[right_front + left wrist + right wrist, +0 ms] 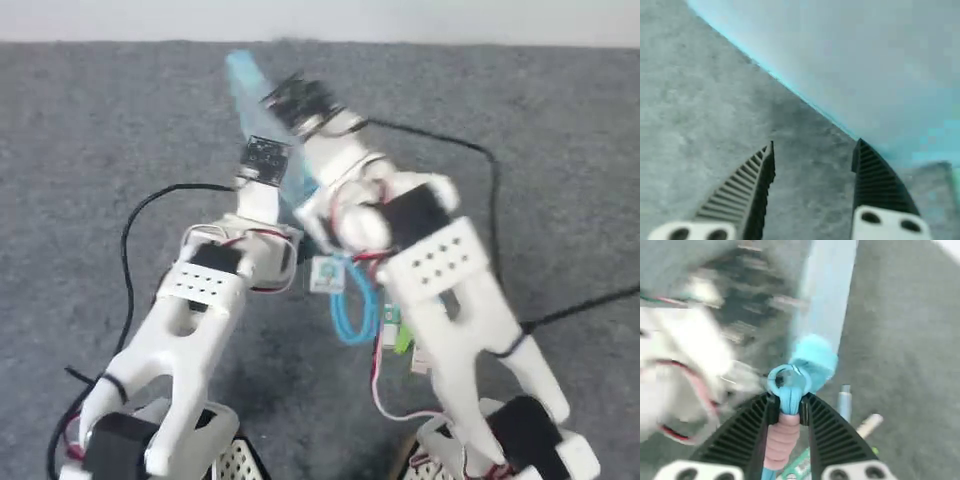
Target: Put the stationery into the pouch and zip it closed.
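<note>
I find the left arm (190, 310) and the right arm (450, 290) both stretched forward from their bases, angling in toward each other so the wrists stand close together over the middle of the bench. The left claw (815, 150) hangs just above the bench surface with its jaws parted and nothing between them. The right claw (788, 402) reaches further forward than the left, its jaws clamped on a blue strap (789, 390).
</note>
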`<act>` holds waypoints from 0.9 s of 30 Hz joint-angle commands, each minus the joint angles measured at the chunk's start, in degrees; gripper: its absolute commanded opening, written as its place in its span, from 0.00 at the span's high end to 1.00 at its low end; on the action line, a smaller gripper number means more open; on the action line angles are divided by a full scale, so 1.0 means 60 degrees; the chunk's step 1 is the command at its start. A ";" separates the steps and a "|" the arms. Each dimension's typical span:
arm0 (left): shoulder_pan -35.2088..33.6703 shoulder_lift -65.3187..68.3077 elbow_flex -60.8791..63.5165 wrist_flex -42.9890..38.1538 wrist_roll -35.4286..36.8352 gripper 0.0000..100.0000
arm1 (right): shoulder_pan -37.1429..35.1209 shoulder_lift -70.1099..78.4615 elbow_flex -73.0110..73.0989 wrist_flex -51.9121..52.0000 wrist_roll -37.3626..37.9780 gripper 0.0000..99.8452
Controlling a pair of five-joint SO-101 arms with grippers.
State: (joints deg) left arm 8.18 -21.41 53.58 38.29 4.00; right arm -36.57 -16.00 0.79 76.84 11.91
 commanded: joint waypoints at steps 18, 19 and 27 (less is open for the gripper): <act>-0.3194 -0.3853 0.0696 0.1890 -0.0366 0.76 | 0.0007 -0.0154 0.5597 -0.4403 0.0527 0.99; -0.3121 -0.4527 0.0872 0.2095 -0.0571 0.76 | 0.0007 -0.0066 0.5582 -0.4403 0.0527 0.99; -0.1538 -0.7839 0.1355 0.4029 -0.1538 0.67 | 0.0007 -0.0579 0.4234 -0.2498 0.0527 0.99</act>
State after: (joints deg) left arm -5.45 -60.44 62.37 57.54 -3.56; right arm -37.27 -15.12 31.82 57.58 14.29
